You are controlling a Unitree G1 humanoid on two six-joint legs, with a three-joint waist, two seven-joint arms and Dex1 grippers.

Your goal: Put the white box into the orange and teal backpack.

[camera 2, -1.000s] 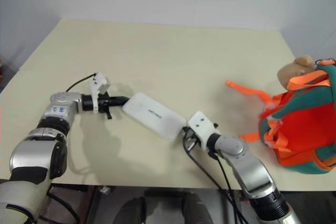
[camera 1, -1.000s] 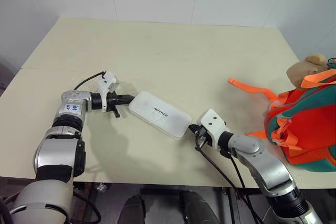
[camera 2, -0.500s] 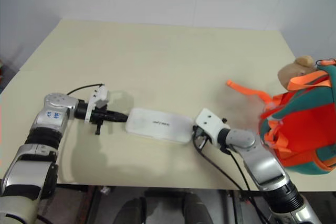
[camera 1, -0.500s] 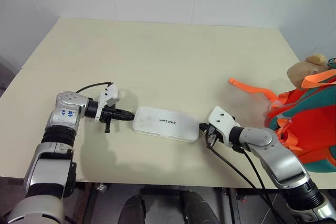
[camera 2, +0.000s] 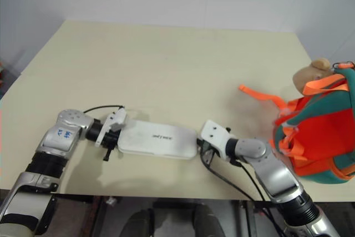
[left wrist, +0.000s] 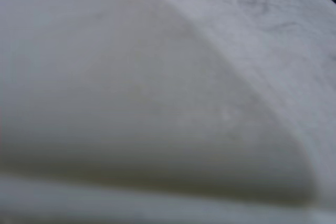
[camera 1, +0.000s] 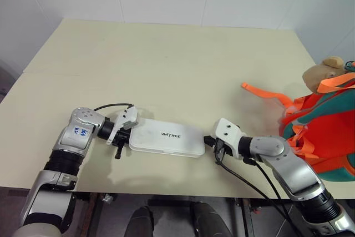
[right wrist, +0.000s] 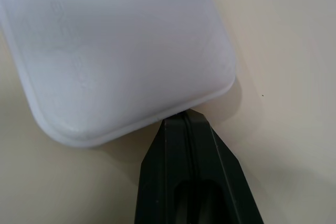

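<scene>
The white box (camera 1: 166, 137) lies on the table near the front edge, its left end propped up, its long side running left to right, lettering up. My left gripper (camera 1: 127, 135) is shut, its fingers tucked under the box's left end; the left wrist view is close up on the box's white surface (left wrist: 157, 103). My right gripper (camera 1: 208, 141) is shut too, its black fingertips (right wrist: 184, 145) touching the rim of the box's right end (right wrist: 115, 51). The orange and teal backpack (camera 1: 324, 131) stands at the table's right edge, apart from both grippers, with a tan plush toy (camera 1: 324, 73) on top.
An orange strap (camera 1: 266, 94) of the backpack trails left over the tabletop (camera 1: 177, 65). The table's front edge (camera 1: 166, 184) runs just below the box. Black cables hang from both wrists. White walls stand behind and to the right.
The box has turned from slanting to lying straight across and has slid toward the front edge. My left gripper came back with it; the right gripper turned but barely shifted.
</scene>
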